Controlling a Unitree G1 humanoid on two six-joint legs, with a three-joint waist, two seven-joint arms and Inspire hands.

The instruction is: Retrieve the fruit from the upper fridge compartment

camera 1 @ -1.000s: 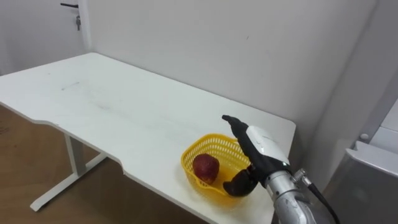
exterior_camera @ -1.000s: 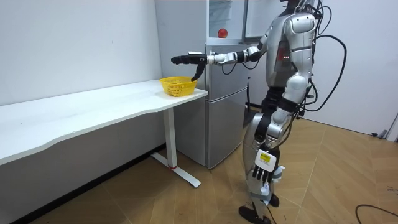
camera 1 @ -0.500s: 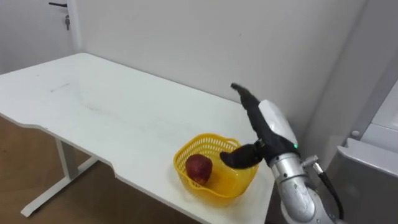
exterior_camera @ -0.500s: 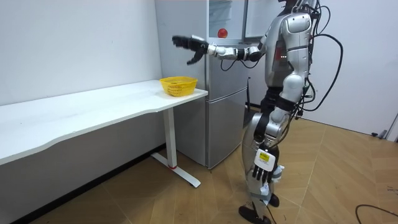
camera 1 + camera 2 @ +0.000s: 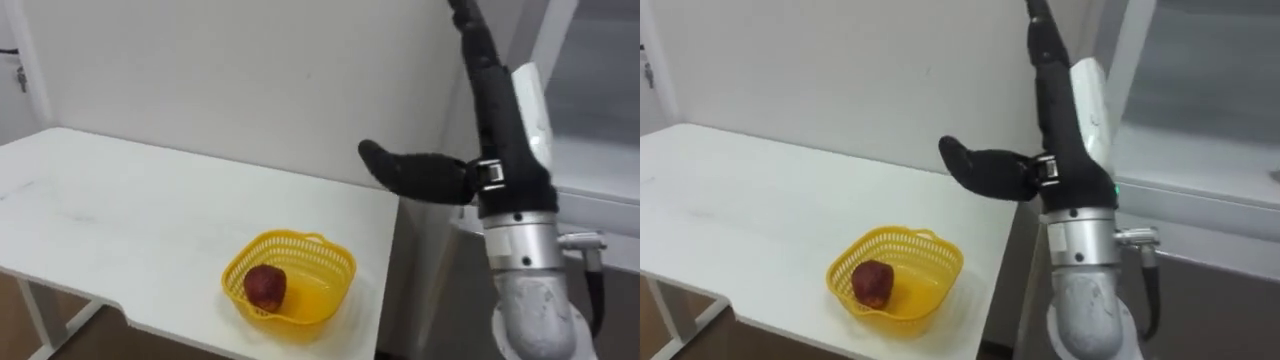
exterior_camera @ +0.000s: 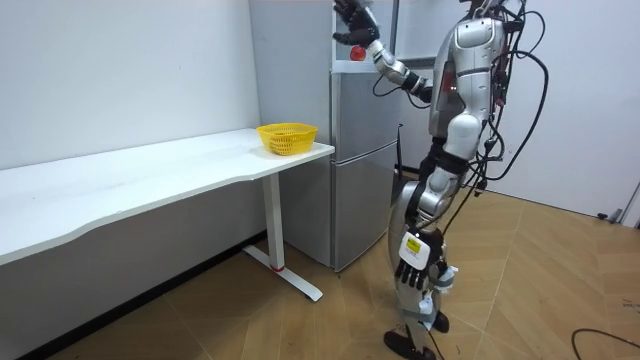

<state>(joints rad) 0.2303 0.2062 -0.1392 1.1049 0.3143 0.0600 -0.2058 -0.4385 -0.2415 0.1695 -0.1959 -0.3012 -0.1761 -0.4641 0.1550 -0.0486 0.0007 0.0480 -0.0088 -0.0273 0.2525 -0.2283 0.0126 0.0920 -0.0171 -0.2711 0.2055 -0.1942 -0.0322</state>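
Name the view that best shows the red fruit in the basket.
Left eye view: it looks down into the basket, the red fruit plain inside. The right eye view shows much the same. The room view has the basket side-on, the fruit too small to tell.

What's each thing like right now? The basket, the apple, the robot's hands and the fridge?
Apple: whole, lying in the yellow basket.
Yellow basket: upright on the white table, holding the apple.
Right hand: raised, open, empty.
Left hand: hanging by the robot's side.
Fridge: lower doors shut; upper door unclear.
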